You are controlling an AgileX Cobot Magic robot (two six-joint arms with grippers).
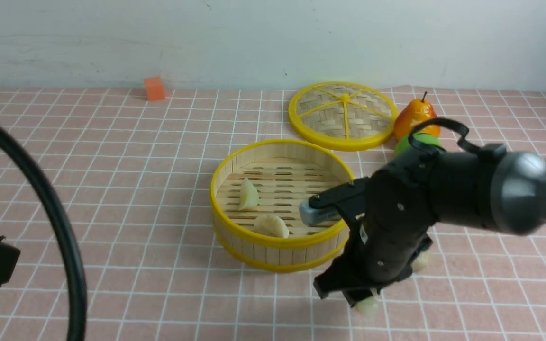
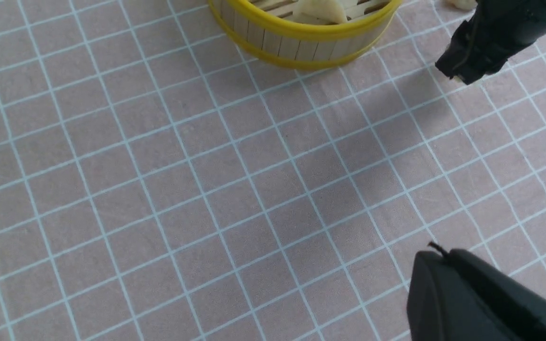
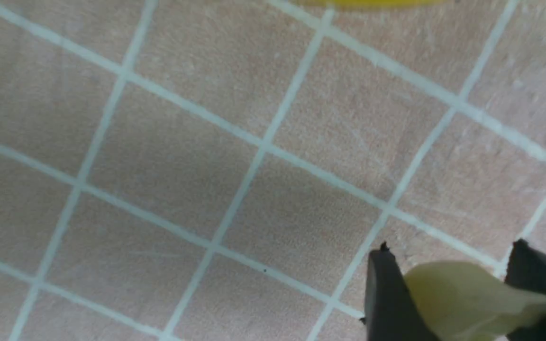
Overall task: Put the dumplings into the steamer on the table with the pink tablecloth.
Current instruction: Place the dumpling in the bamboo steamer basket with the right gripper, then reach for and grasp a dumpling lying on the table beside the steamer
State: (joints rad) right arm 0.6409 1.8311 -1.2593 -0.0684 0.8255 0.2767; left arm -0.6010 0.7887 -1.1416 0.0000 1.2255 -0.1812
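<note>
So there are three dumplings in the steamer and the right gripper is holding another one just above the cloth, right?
No, the front view shows two dumplings in the steamer, not three. The right gripper is holding another dumpling just above the cloth.

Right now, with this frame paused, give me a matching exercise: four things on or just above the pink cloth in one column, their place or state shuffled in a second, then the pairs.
1. cube
2. lid
3. steamer
4. nearest dumpling

A. holds two dumplings
B. between the fingers of the right end effector
C. far back, on the left side
D. lying flat beside the pear

Pairs: 1-C, 2-D, 3-A, 4-B
</note>
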